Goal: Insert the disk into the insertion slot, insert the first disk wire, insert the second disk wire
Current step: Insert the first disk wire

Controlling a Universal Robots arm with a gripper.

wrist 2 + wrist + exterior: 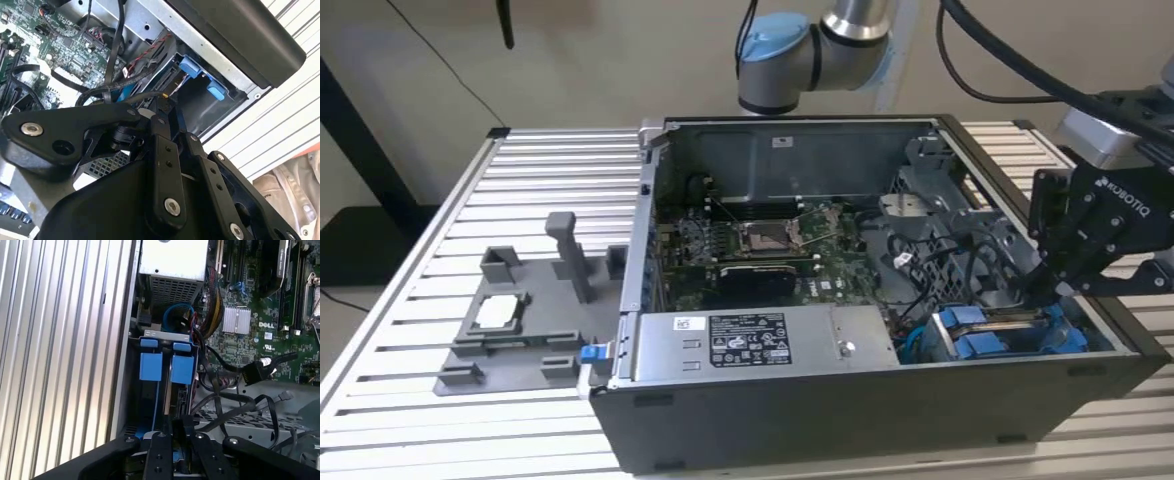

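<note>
Directly below the tool (1049, 290), we find the disk (181, 369) already seated in the insertion slot (160, 333), while the jaws stand closed at its connector end, likely positioned there for the disk wires (257, 371).

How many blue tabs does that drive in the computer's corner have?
2, side by side at the end of the disk: one tab nearer the case wall, the other tab nearer the motherboard. Others may be hidden.
</note>
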